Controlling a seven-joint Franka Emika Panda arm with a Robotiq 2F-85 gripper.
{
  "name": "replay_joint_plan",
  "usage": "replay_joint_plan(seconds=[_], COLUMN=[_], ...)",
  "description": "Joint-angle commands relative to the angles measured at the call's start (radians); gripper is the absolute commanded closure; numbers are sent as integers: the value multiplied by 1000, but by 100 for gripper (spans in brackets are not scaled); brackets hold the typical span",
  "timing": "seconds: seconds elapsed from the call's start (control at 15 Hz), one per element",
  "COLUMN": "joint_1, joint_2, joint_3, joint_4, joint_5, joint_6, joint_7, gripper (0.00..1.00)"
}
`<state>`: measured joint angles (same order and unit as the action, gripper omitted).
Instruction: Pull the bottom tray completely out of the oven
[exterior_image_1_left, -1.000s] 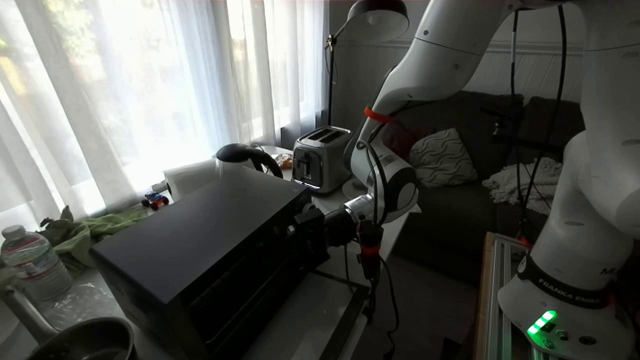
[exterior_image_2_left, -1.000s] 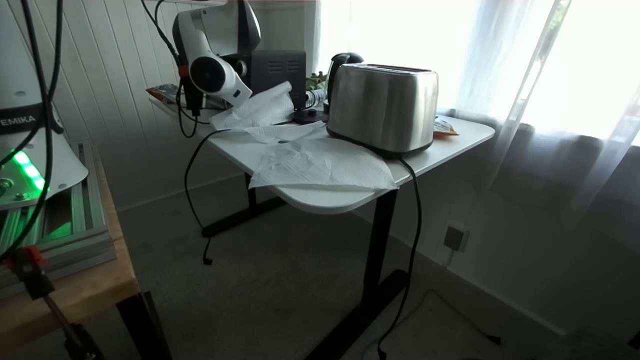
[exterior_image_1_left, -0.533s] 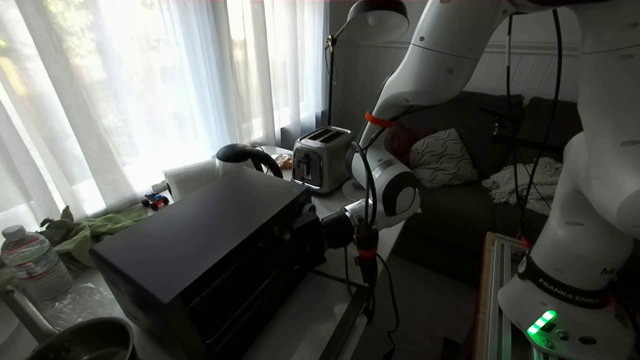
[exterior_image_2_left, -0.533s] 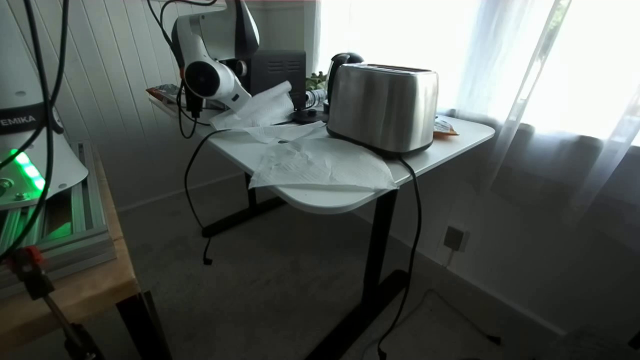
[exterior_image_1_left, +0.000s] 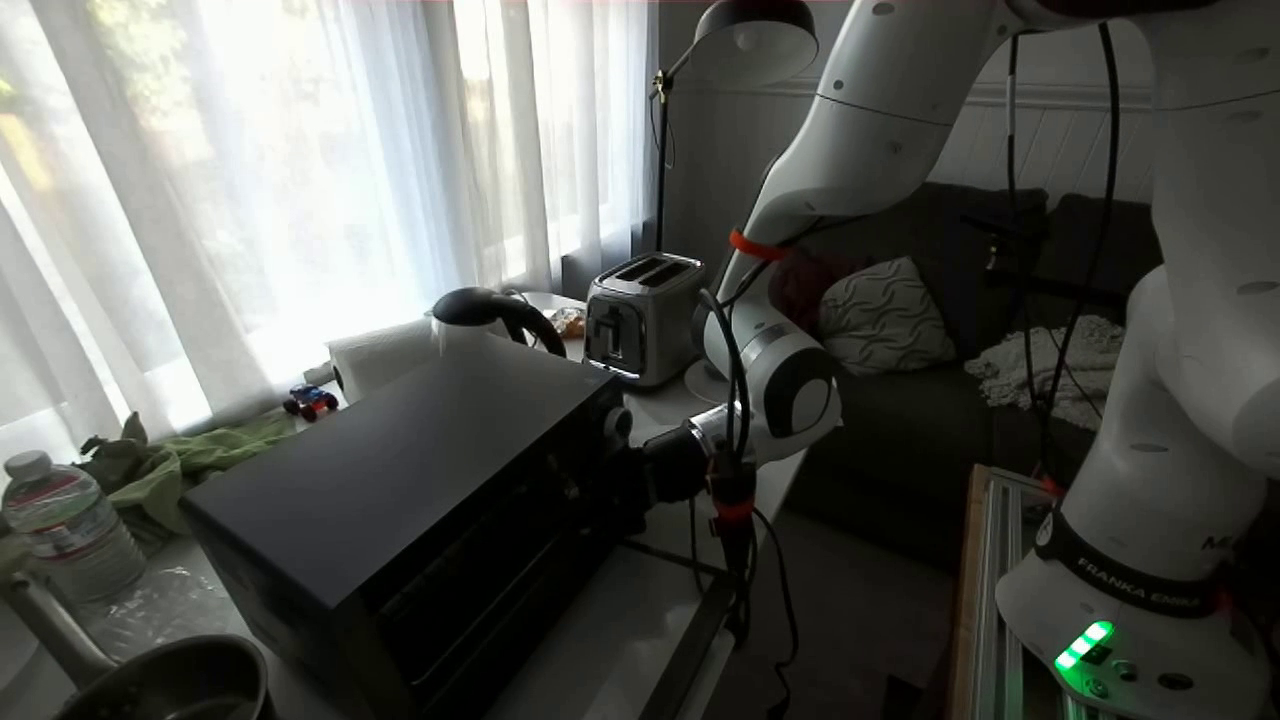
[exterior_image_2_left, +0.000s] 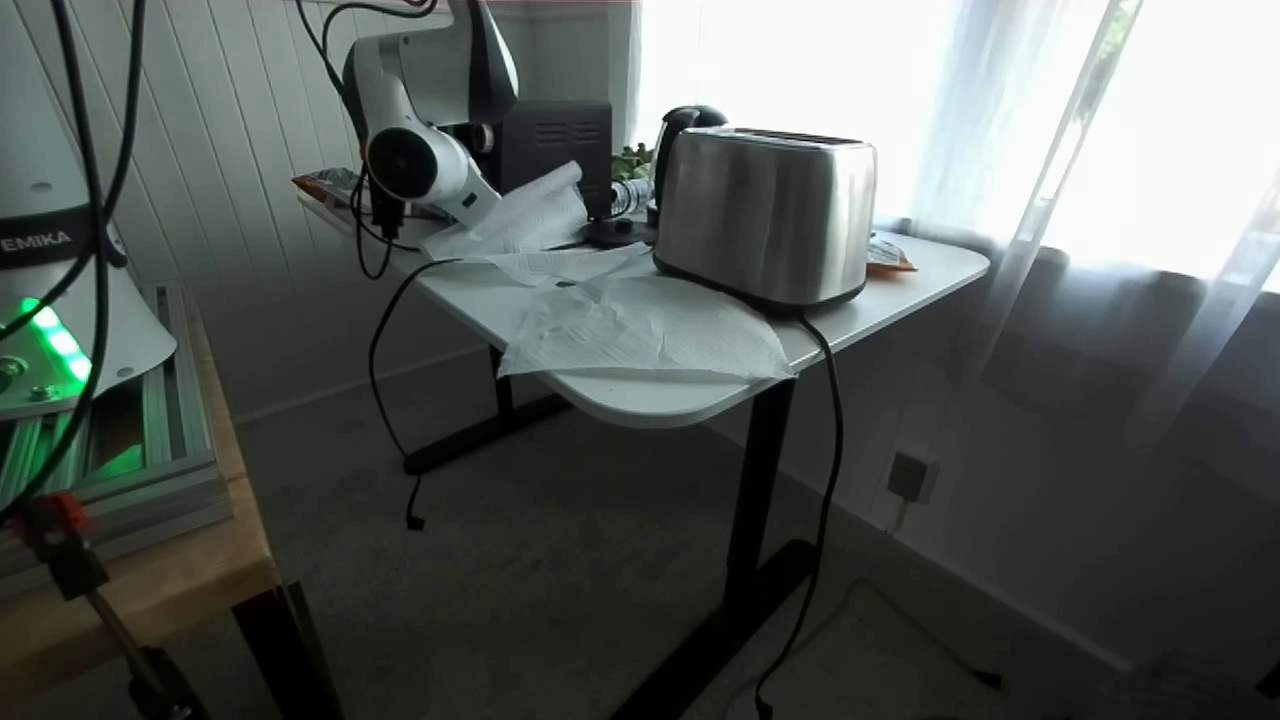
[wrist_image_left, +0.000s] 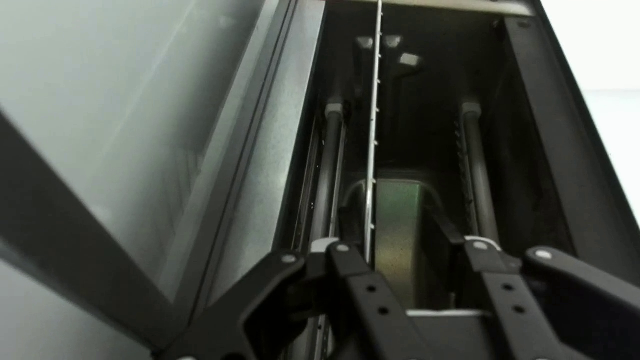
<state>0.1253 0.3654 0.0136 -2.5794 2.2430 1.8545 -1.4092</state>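
The oven (exterior_image_1_left: 400, 460), a big black box with a dark top, stands on the table with its front open. In the wrist view its dark inside (wrist_image_left: 430, 130) is seen sideways. A thin bright edge with small bumps, apparently the bottom tray (wrist_image_left: 375, 115) seen edge-on, runs along the opening. My gripper (wrist_image_left: 400, 225) is at the opening, its fingers part-way apart. That edge passes between them, close to the left finger (wrist_image_left: 351, 220) and well apart from the right finger (wrist_image_left: 446, 227); contact cannot be made out. In an exterior view the gripper (exterior_image_1_left: 600, 490) blends into the oven's dark front.
The lowered oven door (exterior_image_1_left: 690, 640) sticks out below the gripper. Inside are two rods (wrist_image_left: 477, 170); a silvery lip (wrist_image_left: 280, 150) lines the opening. A silver toaster (exterior_image_1_left: 645, 320) and a kettle (exterior_image_1_left: 500, 310) stand behind the oven. A pan (exterior_image_1_left: 170, 680) and a bottle (exterior_image_1_left: 70, 520) lie nearer.
The arm has dipped slightly at the oven's front. My gripper's upper finger has come down as the jaws narrowed, uncovering a round knob on the oven.
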Motion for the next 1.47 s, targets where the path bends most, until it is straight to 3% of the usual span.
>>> replay_joint_plan(seconds=[0.0,0.07,0.27,0.47,0.6,1.4], joint_1=[10,9,7,9,9,-2], joint_2=[32,34,39,44,47,26], joint_3=[2,1,-1,-1,-1,-15], joint_4=[22,22,21,23,24,-1], joint_5=[27,27,27,25,24,-4], joint_6=[-22,-24,-28,-25,-24,-28], joint_7=[-18,-16,-12,-9,-6,9], gripper=[33,35,65,86,94,94])
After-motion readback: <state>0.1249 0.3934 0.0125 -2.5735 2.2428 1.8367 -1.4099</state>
